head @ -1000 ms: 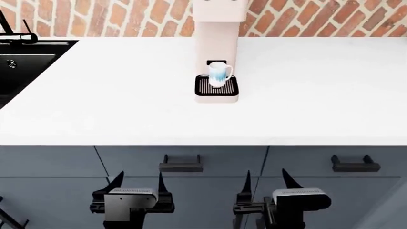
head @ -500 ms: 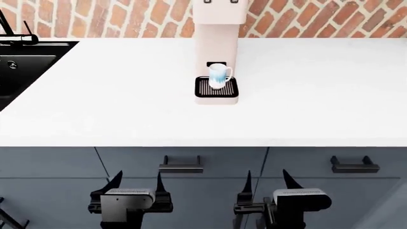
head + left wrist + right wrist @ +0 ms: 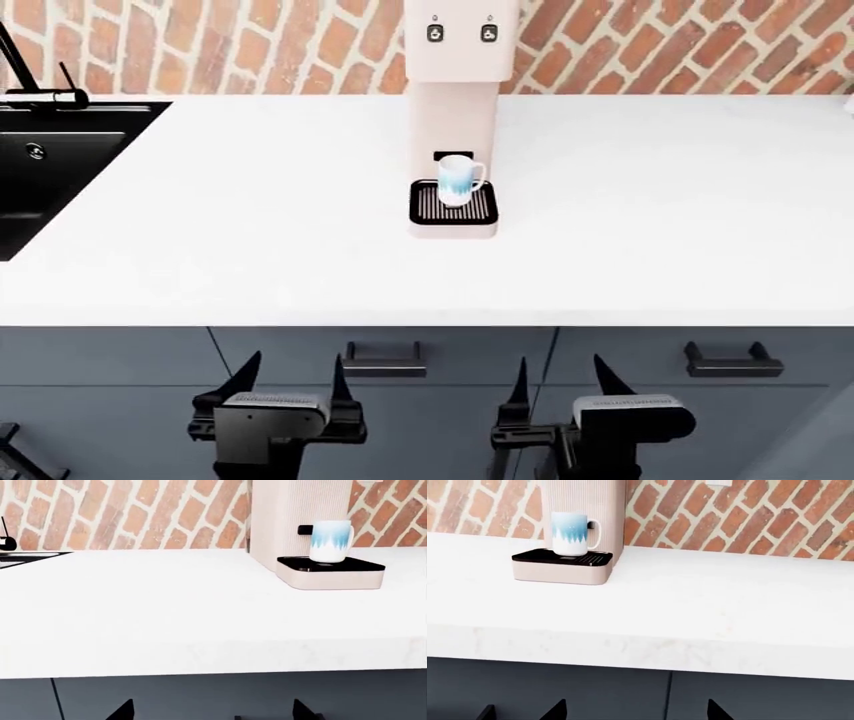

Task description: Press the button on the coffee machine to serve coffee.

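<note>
In the head view the coffee machine (image 3: pixel 454 110) stands at the back of the white counter (image 3: pixel 667 220) against the brick wall (image 3: pixel 641 45), a mug (image 3: pixel 458 180) on its tray, bare counter on both sides and a sink (image 3: pixel 54 165) far left; both grippers, left (image 3: pixel 290 378) and right (image 3: pixel 562 378), hang below the counter's front edge before the drawers, fingers apart. The left wrist view shows the machine (image 3: pixel 293 525) beyond the counter edge. The right wrist view shows it (image 3: pixel 584 515) with open counter beside.

We saw the coffee machine (image 3: pixel 454 110) standing upright at the back of the white counter (image 3: pixel 667 220), against the brick wall (image 3: pixel 240 45). Two small dark buttons (image 3: pixel 461 33) sat side by side on its head. A white and blue mug (image 3: pixel 459 180) stood on the black drip tray (image 3: pixel 453 205). Our left gripper (image 3: pixel 291 372) and right gripper (image 3: pixel 563 372) hung low before the grey drawers (image 3: pixel 387 345), fingers spread, well apart from the machine. A black sink (image 3: pixel 54 165) lay at the far left.
</note>
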### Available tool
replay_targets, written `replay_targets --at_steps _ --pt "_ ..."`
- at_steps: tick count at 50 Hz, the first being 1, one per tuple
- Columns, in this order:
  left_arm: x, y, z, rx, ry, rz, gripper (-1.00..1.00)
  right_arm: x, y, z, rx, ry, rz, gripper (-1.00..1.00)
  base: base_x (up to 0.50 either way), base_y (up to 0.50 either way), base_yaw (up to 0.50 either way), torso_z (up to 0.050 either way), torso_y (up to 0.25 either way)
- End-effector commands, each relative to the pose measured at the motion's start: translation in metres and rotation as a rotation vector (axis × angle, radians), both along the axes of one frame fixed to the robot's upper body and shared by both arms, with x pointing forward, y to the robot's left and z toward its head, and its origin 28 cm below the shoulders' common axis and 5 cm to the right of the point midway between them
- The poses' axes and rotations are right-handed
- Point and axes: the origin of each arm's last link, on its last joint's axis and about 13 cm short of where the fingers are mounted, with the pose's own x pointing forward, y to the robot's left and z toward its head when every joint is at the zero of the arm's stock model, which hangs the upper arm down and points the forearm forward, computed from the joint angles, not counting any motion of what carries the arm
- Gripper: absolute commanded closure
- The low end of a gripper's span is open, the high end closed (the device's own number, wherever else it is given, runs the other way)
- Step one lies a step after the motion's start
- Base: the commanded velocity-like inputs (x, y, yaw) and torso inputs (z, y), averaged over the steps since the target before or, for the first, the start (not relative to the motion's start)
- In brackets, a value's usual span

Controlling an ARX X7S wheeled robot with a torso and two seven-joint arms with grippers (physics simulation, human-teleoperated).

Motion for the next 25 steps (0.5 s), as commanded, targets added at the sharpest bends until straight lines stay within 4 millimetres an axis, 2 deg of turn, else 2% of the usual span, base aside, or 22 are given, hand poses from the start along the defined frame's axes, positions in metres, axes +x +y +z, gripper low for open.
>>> replay_targets --at_steps 1,12,25 --pt "0.0003 -0.0011 0.0002 0.002 -0.003 -0.002 -1.0 -0.0004 0.0001 -0.0001 -0.001 0.002 0.0 -1.0 0.0 0.0 0.0 0.05 0.0" --pt "-0.0004 0.0005 0.0014 -0.019 -0.011 0.004 -1.0 -0.0005 0.0 -0.0001 -0.002 0.002 0.001 -1.0 0.0 0.0 0.0 0.049 0.0" --pt "-0.0013 0.0023 0.002 -0.011 -0.004 0.023 -1.0 0.0002 0.001 0.0006 0.011 0.0 0.009 -1.0 0.0 0.0 0.0 0.0 0.0"
